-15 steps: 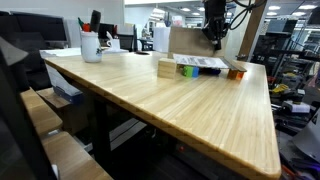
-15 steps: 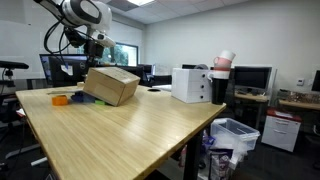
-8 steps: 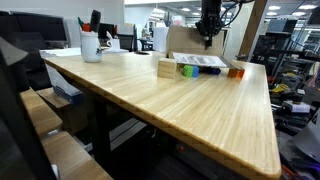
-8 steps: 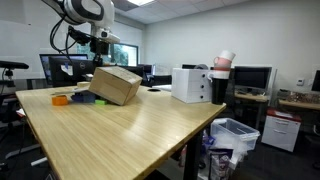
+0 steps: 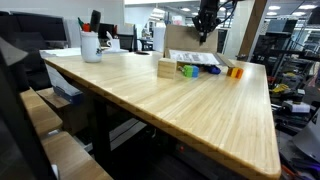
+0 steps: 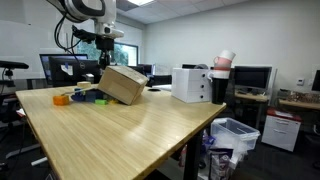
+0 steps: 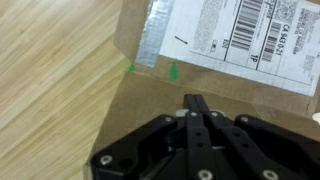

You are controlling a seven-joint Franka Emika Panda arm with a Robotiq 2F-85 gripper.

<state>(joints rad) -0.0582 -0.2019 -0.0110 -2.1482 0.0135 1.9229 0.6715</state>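
My gripper (image 5: 206, 27) hangs shut, with nothing seen between its fingers, just above the top of a brown cardboard box (image 5: 190, 42) at the far end of the wooden table (image 5: 170, 105). In an exterior view the gripper (image 6: 105, 52) is over the box (image 6: 122, 85), which sits tilted. In the wrist view the closed gripper (image 7: 193, 101) points at the box's top (image 7: 240, 95), near its white shipping label (image 7: 235, 28) and a strip of clear tape (image 7: 155, 40). Coloured items (image 5: 200, 68) and an orange piece (image 5: 235, 71) lie in front of the box.
A wooden block (image 5: 166, 68) lies beside the coloured items. A white mug with pens (image 5: 91, 45) stands at the table's far corner. A white box-like unit (image 6: 191, 84) sits further along the table. A bin (image 6: 232, 135) stands on the floor beside it.
The gripper has risen and shifted sideways above the box, staying shut. The box now stands more tilted, and more of the coloured items next to it show.
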